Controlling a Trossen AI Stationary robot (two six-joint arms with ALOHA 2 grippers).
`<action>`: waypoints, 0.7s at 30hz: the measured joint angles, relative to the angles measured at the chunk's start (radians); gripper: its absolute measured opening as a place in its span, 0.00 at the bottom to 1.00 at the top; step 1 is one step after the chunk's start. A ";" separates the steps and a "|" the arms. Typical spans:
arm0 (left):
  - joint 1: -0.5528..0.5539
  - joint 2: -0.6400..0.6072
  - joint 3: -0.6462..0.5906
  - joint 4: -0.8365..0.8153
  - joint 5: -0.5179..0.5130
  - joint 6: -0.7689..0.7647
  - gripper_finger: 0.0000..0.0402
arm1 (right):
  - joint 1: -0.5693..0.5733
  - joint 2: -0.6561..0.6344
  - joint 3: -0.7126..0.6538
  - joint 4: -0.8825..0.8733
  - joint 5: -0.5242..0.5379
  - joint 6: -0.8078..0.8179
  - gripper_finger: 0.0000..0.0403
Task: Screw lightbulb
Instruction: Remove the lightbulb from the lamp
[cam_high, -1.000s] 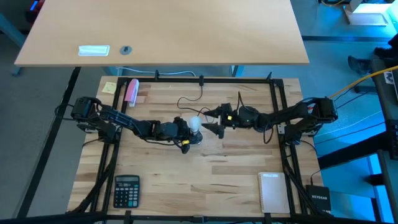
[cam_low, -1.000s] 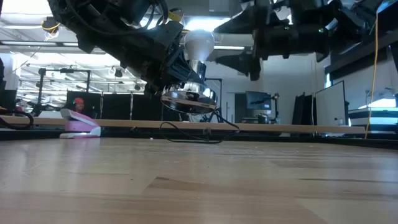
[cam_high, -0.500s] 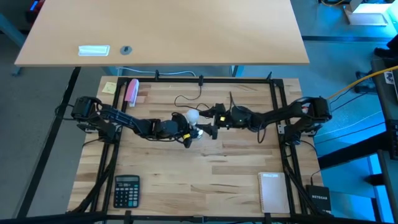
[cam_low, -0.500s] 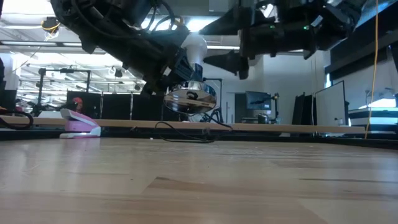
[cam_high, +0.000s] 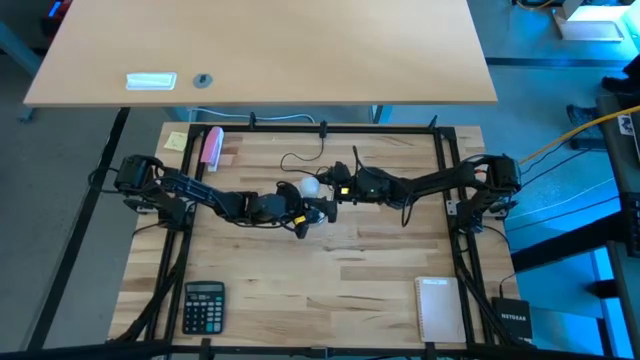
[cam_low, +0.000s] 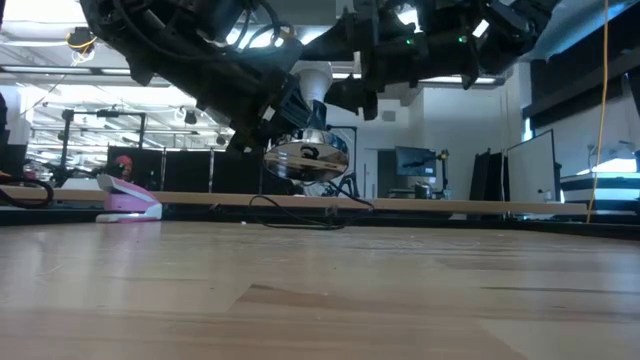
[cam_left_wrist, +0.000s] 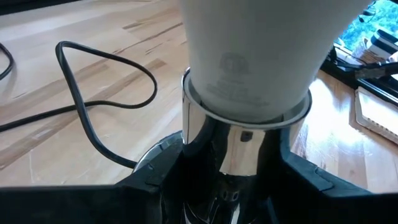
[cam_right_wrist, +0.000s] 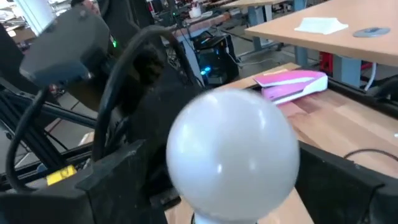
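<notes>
Near the middle of the bench, a little toward its far edge, our left gripper (cam_high: 297, 212) is clamped on the silver socket (cam_low: 305, 158), holding it above the wood with the lightbulb (cam_high: 310, 186) seated in its mouth. Our right gripper (cam_high: 330, 192) straddles the white globe with fingers spread, not yet pinching. We judge the lightbulb light, smooth, slippery and fragile, so we would grip it gently around its widest part, well clear of the neck. The black cord (cam_left_wrist: 93, 102) trails slack across the bench.

Bright overhead light; low view backlit, close-ups blurred.
</notes>
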 joint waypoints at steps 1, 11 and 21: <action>0.000 0.000 0.000 -0.001 0.000 0.000 0.42 | 0.000 -0.002 0.000 0.002 0.000 -0.002 0.89; -0.014 0.000 -0.002 0.000 0.042 0.064 0.42 | 0.000 -0.006 0.001 -0.014 -0.082 -0.017 0.61; -0.045 0.000 0.004 0.215 0.581 0.230 0.42 | 0.003 -0.030 0.004 0.134 -0.698 0.006 0.61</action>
